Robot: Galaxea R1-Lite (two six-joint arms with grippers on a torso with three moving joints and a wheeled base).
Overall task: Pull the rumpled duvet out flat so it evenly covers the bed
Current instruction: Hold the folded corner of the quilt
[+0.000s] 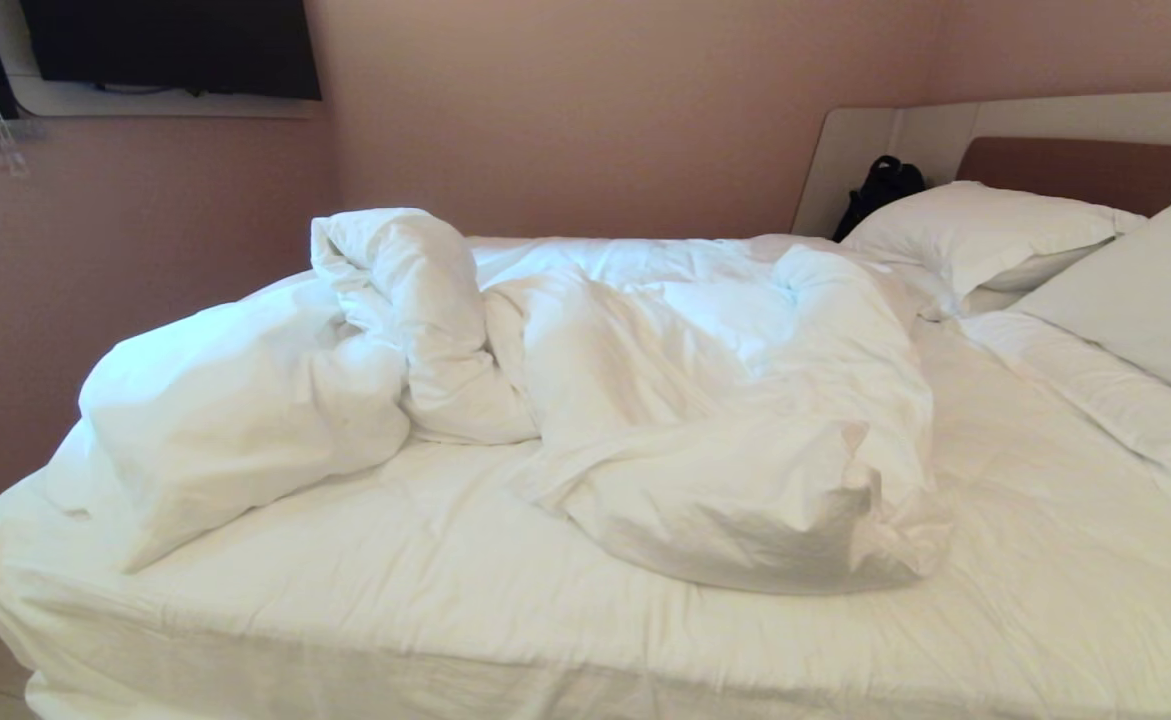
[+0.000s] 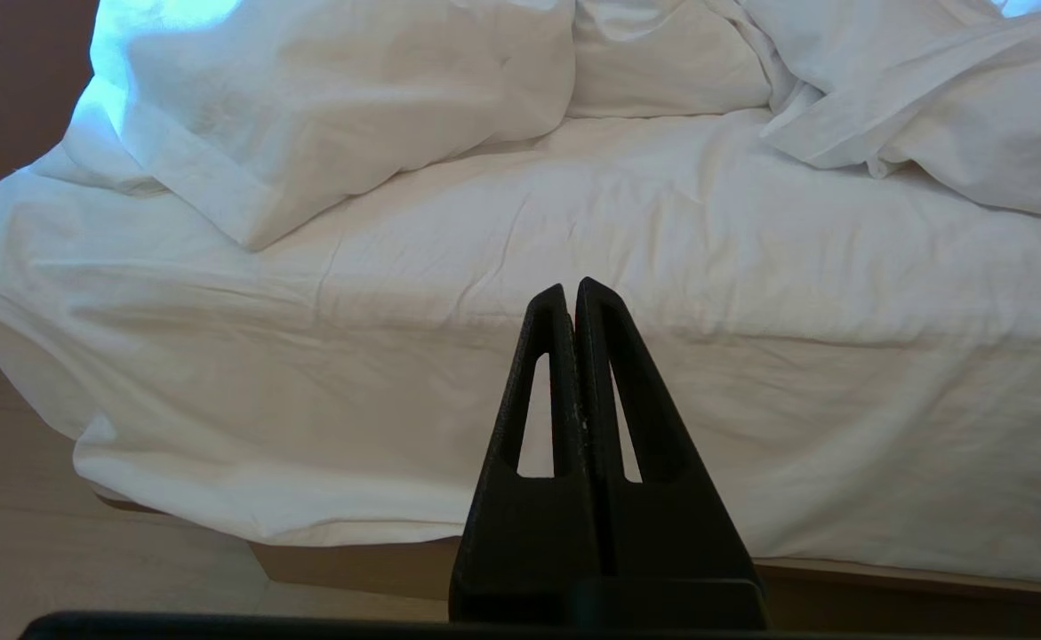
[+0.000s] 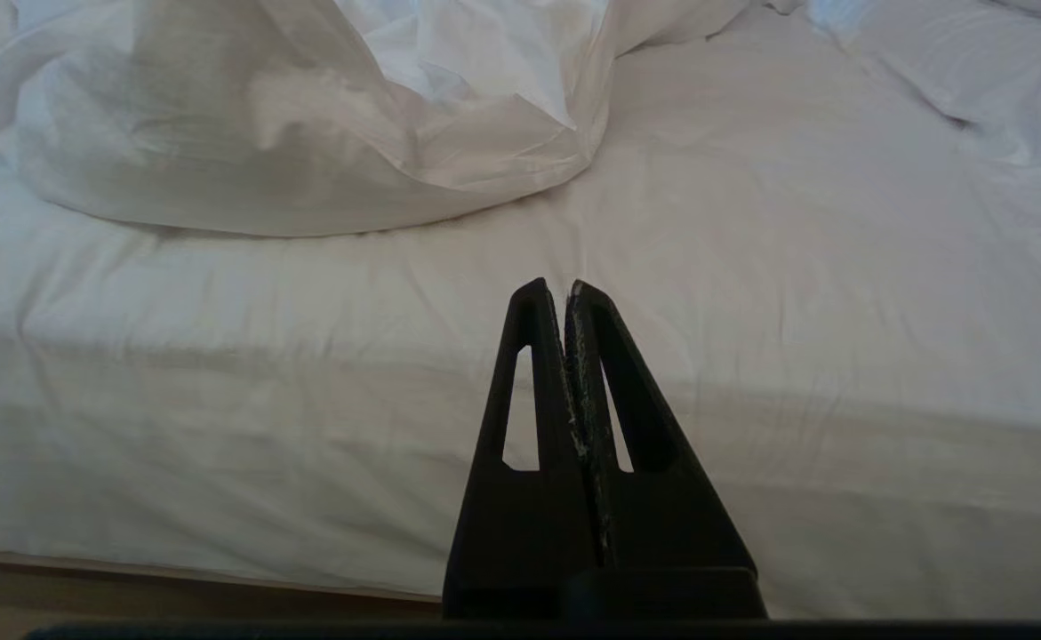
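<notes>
Both grippers, left gripper (image 2: 571,286) and right gripper (image 3: 564,286), hang pinched closed and empty before the bed (image 1: 425,600); the duvet (image 1: 645,400) lies bunched mid-mattress toward the far side, untouched, pillows (image 1: 985,235) beyond. Next, I'd guess: reach in, seize its near edge

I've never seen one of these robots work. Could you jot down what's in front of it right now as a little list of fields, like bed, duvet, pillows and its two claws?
bed: white sheet, mostly uncovered on the near side
duvet: rumpled, bunched in a heap across the middle and far side
pillows: two at the brown headboard
black bag: beside the headboard
left gripper: shut, holding nothing, short of the bed's edge
right gripper: shut, holding nothing, short of the bed's edge
task progress: duvet not yet touched
</notes>
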